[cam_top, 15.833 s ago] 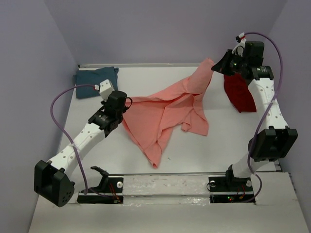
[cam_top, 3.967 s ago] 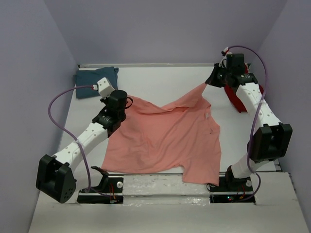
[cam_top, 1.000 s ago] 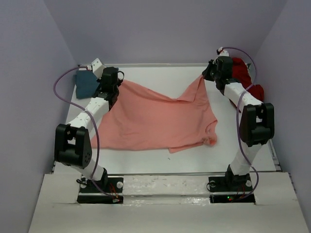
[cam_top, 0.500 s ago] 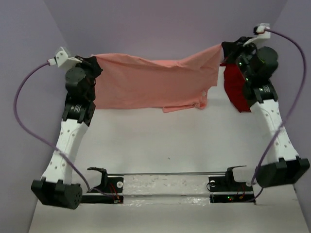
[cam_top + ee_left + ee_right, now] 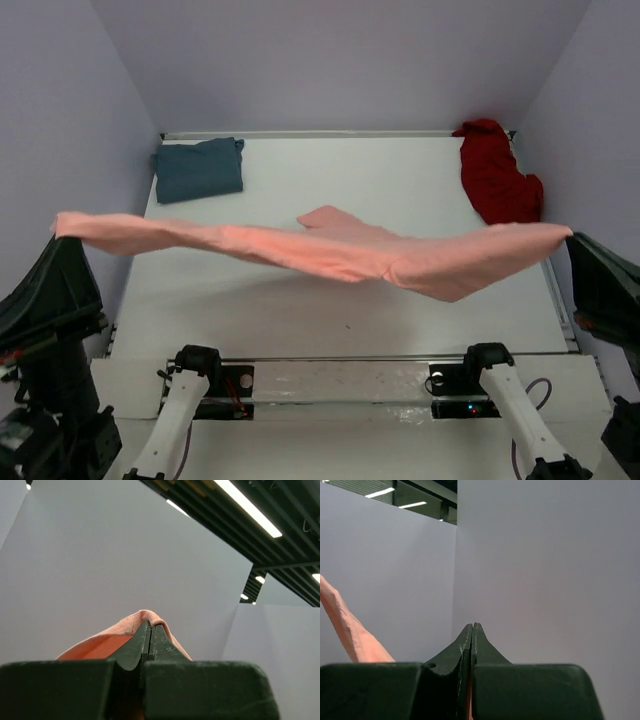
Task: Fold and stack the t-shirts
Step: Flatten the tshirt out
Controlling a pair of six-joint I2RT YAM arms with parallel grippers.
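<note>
Top external view, nearest first: the left base (image 5: 198, 362) and right base (image 5: 487, 358) sit at the near edge of the counter (image 5: 350, 185). Above them, and close to the camera, the left gripper (image 5: 62, 235) looms dark at the left border and the right gripper (image 5: 570, 236) at the right border. Each meets one end of the pink shirt (image 5: 340, 255).

The pink shirt hangs in the air between them, stretched almost edge to edge across the picture and clear of the counter. It sags a little in the middle, and one flap rises at its far side.

The left wrist view shows that arm's jaws closed, with pink cloth bunched over their tips. In the right wrist view the jaws are pressed together too (only a sliver of pink shows between them), and more pink cloth trails off to the left.

Farther back, the teal shirt (image 5: 198, 170) lies flat in the far left corner. The red shirt (image 5: 497, 185) lies crumpled in the far right corner, against the wall (image 5: 350, 60).
</note>
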